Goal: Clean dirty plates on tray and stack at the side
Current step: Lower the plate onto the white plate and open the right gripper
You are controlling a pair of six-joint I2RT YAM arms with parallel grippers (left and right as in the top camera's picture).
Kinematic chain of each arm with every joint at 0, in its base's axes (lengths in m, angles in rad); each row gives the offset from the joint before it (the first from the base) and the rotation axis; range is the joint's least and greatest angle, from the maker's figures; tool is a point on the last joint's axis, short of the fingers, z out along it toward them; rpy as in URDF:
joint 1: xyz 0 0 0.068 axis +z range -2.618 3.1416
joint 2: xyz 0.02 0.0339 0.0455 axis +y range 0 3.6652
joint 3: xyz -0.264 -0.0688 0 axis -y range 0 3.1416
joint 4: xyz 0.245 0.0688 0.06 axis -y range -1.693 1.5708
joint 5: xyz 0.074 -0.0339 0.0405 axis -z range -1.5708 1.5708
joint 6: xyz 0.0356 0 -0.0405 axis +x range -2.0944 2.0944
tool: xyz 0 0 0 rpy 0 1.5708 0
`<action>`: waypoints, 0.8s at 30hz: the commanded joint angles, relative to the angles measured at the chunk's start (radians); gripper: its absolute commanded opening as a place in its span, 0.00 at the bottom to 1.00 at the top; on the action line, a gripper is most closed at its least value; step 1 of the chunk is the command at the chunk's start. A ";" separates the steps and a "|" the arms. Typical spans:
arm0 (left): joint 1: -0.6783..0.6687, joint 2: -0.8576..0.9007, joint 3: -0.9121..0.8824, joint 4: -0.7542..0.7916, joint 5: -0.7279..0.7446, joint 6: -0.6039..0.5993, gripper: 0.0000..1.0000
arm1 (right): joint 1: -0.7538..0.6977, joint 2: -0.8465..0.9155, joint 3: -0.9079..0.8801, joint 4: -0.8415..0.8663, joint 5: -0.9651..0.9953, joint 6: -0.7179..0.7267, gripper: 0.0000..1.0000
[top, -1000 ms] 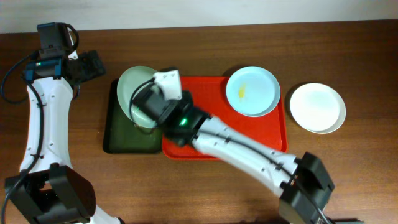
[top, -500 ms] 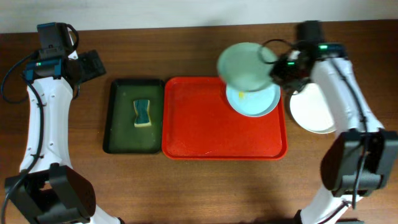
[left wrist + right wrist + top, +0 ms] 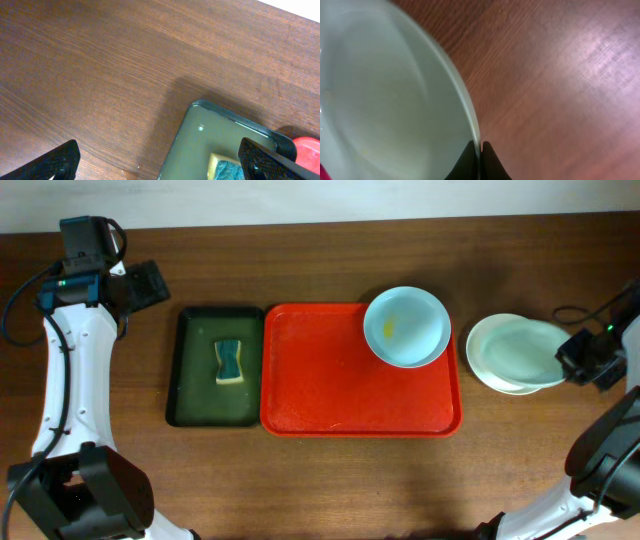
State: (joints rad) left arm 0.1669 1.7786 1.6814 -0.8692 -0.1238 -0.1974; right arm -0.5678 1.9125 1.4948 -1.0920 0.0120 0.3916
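L gripper (image 3: 148,282) wide open, holding nothing, over bare table (image 3: 300,260); green tray (image 3: 190,395) w/ sponge (image 3: 230,361) near it, on its inner side; red tray (image 3: 340,395) next – blue plate (image 3: 405,327) w/ yellow smear (image 3: 390,328) in far corner on R gripper's (image 3: 570,360) side, apart from it; R gripper pinched shut on rim of mint plate (image 3: 520,350) – plate lies over white plate (image 3: 488,377), beside red tray.
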 commanded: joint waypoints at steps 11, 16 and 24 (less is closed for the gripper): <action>0.000 -0.011 0.012 0.000 -0.004 0.013 0.99 | 0.142 -0.008 0.020 -0.046 -0.069 -0.143 0.71; 0.000 -0.011 0.012 0.000 -0.004 0.013 0.99 | 0.400 -0.008 0.066 -0.068 -0.072 -0.239 0.73; 0.000 -0.011 0.012 0.000 -0.004 0.013 0.99 | 0.854 -0.008 0.066 0.123 -0.032 -0.239 0.76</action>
State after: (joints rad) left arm 0.1669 1.7786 1.6814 -0.8707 -0.1234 -0.1974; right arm 0.2218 1.9125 1.5467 -0.9920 -0.0544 0.1562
